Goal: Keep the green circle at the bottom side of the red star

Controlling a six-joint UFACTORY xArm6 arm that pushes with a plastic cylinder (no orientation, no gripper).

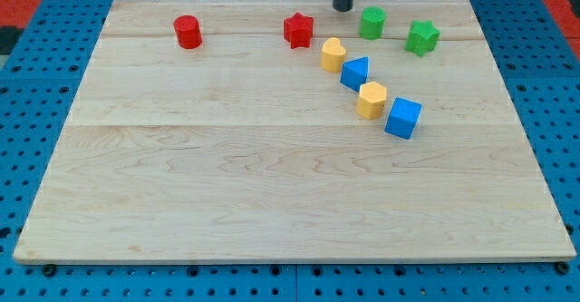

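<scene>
The red star [297,29] lies near the view's top, a little right of centre. The green circle [372,23] sits to its right, at about the same height. My tip [343,8] stands at the view's top edge, between the two and slightly above them, just left of the green circle and apart from it.
A green star [421,37] lies right of the green circle. A red circle [188,32] is at the top left. Below the red star, a diagonal row runs down to the right: yellow block [333,54], blue block [354,73], yellow block [371,100], blue cube [402,118].
</scene>
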